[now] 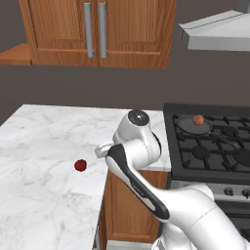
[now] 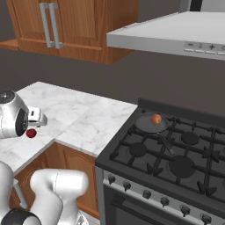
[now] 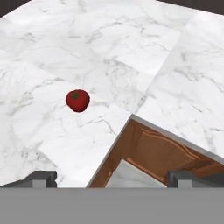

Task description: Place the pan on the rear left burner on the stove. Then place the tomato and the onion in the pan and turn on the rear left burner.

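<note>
The dark grey pan [image 1: 194, 125] [image 2: 150, 123] sits on the stove [image 1: 213, 161] [image 2: 145, 169] at its rear left, covering the rear left burner. The orange-brown onion [image 1: 197, 119] [image 2: 155, 119] lies inside the pan. Out on the white marble counter lies the dark red tomato [image 1: 80, 165] [image 2: 30, 133] [image 3: 78, 100], alone. My gripper [image 3: 113, 177] hangs above the counter's corner edge, to the right of the tomato and well above it. It is open, its two fingertips [image 3: 43, 177] set wide apart with nothing between them.
The marble counter [image 1: 44, 146] [image 3: 109, 48] runs in an L shape around a wooden cabinet front [image 3: 162, 153]. Wooden wall cabinets [image 1: 97, 29] hang above, and a grey hood [image 2: 176, 33] over the stove. Dark knobs [image 2: 127, 184] line the silver front panel.
</note>
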